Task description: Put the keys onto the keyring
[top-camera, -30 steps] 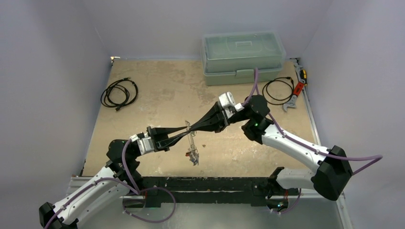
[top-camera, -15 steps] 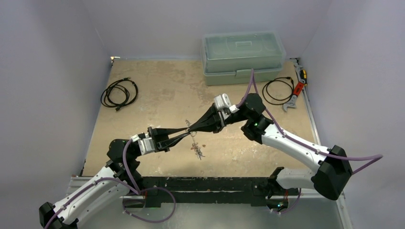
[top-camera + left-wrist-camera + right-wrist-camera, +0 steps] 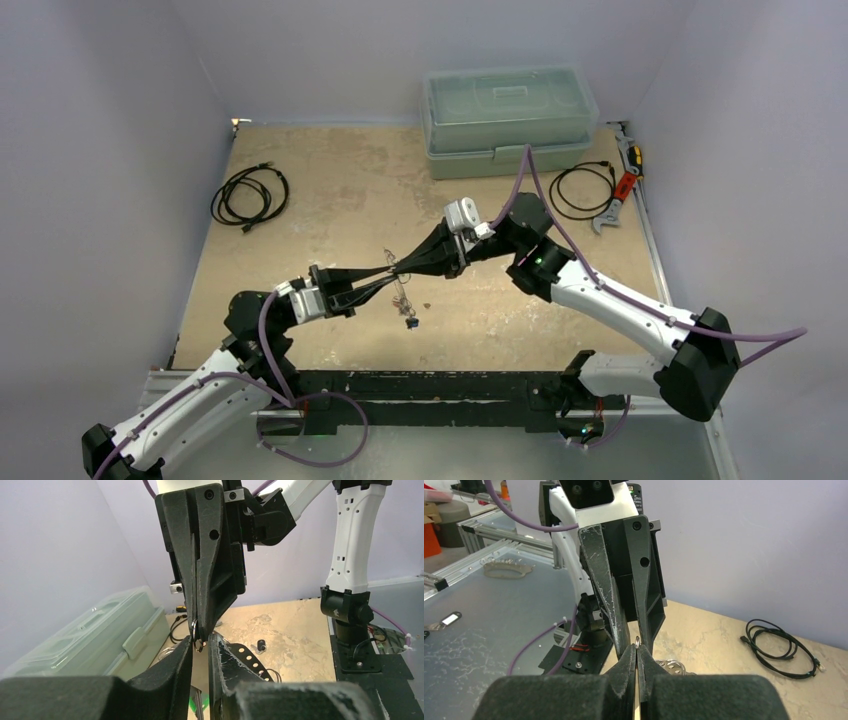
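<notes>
Arms reach in from the bottom corners of the overhead frame and meet just below its centre, where the left gripper (image 3: 200,641) and the right gripper (image 3: 637,649) stand tip to tip above the tan table (image 3: 330,190). The right gripper's fingers (image 3: 628,656) are pressed flat together on a thin loop of the keyring (image 3: 196,636), which pokes out past their tips. That loop sits in the narrow gap between the left gripper's fingers (image 3: 181,661). Whether they pinch it, or something deeper in the gap, cannot be told from the wrist views.

Directly beneath the meeting point in the overhead frame, the keys (image 3: 405,303) hang in a small bunch, the lowest showing a dark head.

Further back, a coil of black cable (image 3: 250,195) lies at the left of the frame and a second coil (image 3: 583,188) lies at the right. A red-handled wrench (image 3: 621,190) rests just beside the second coil, along the table's right edge.

At the far edge, upper centre-right of the frame, stands a closed box (image 3: 508,120) of pale green translucent plastic, its latch facing the arms.
</notes>
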Action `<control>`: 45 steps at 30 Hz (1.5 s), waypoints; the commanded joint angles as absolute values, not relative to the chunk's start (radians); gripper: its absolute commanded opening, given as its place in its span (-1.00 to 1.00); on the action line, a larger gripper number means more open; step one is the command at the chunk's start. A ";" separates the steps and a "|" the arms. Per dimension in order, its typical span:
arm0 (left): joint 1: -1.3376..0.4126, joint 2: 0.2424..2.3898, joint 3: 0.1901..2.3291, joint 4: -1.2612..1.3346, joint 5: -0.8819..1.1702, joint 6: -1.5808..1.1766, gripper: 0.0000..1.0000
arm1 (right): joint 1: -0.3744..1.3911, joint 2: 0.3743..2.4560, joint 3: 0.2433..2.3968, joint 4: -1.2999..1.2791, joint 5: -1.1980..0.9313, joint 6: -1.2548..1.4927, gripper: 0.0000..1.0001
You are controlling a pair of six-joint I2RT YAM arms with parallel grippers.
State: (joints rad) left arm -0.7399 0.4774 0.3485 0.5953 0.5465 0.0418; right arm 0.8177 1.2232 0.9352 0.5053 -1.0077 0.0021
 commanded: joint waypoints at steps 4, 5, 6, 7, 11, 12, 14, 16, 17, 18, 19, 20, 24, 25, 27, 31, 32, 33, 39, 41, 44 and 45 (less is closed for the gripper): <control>-0.743 0.478 0.368 0.610 0.556 0.067 -0.97 | 0.837 1.214 0.985 0.441 -0.990 -0.052 -1.00; -0.743 0.479 0.369 0.607 0.554 0.068 -1.00 | 0.837 1.213 0.986 0.444 -1.000 -0.050 -1.00; -0.743 0.480 0.370 0.605 0.554 0.070 -1.00 | 0.838 1.212 0.986 0.449 -1.009 -0.046 -1.00; -0.744 0.480 0.369 0.605 0.554 0.069 -1.00 | 0.838 1.210 0.985 0.457 -1.013 -0.039 -1.00; -0.742 0.477 0.368 0.599 0.552 0.072 -1.00 | 0.838 1.202 0.980 0.486 -1.028 -0.015 -1.00; -0.742 0.475 0.369 0.592 0.548 0.078 -1.00 | 0.838 1.199 0.981 0.482 -1.030 -0.009 -0.93; -0.742 0.471 0.378 0.559 0.537 0.101 -1.00 | 0.838 1.187 0.984 0.465 -1.054 -0.007 -0.79; -0.744 0.468 0.387 0.518 0.525 0.127 -1.00 | 0.836 1.174 0.986 0.447 -1.058 -0.006 -0.63; -0.743 0.467 0.392 0.502 0.523 0.136 -1.00 | 0.837 1.168 0.986 0.433 -1.053 -0.007 -0.58; -0.742 0.464 0.394 0.492 0.522 0.146 -1.00 | 0.836 1.164 0.987 0.419 -1.050 -0.012 -0.56; -0.743 0.462 0.396 0.486 0.522 0.151 -1.00 | 0.837 1.162 0.990 0.402 -1.050 -0.020 -0.59; -0.743 0.459 0.396 0.483 0.522 0.154 -1.00 | 0.837 1.162 0.991 0.390 -1.055 -0.025 -0.68; -0.743 0.457 0.396 0.476 0.527 0.155 -1.00 | 0.837 1.164 0.986 0.378 -1.067 -0.038 -1.00; -0.744 0.458 0.397 0.473 0.529 0.155 -1.00 | 0.838 1.160 0.983 0.375 -1.062 -0.044 -1.00; -0.743 0.462 0.398 0.463 0.519 0.155 -1.00 | 0.836 1.155 0.977 0.370 -1.040 -0.052 -1.00; -0.743 0.492 0.412 0.430 0.421 0.137 -1.00 | 0.837 1.126 0.946 0.340 -0.830 -0.073 -0.83; -0.743 0.503 0.418 0.419 0.387 0.128 -1.00 | 0.837 1.115 0.931 0.340 -0.759 -0.067 -0.75; -0.743 0.514 0.423 0.404 0.356 0.126 -0.96 | 0.837 1.102 0.909 0.348 -0.700 -0.050 -0.64; -0.743 0.568 0.456 0.327 0.178 0.063 -0.40 | 0.836 1.019 0.757 0.335 -0.125 0.171 -0.09; -0.743 0.585 0.468 0.311 0.158 0.038 -0.21 | 0.836 0.987 0.715 0.275 0.019 0.277 0.03; -0.743 0.616 0.486 0.285 0.122 -0.033 0.06 | 0.836 0.924 0.647 0.205 0.133 0.332 0.29; -0.743 0.632 0.493 0.279 0.117 -0.051 0.14 | 0.836 0.901 0.631 0.179 0.150 0.444 0.43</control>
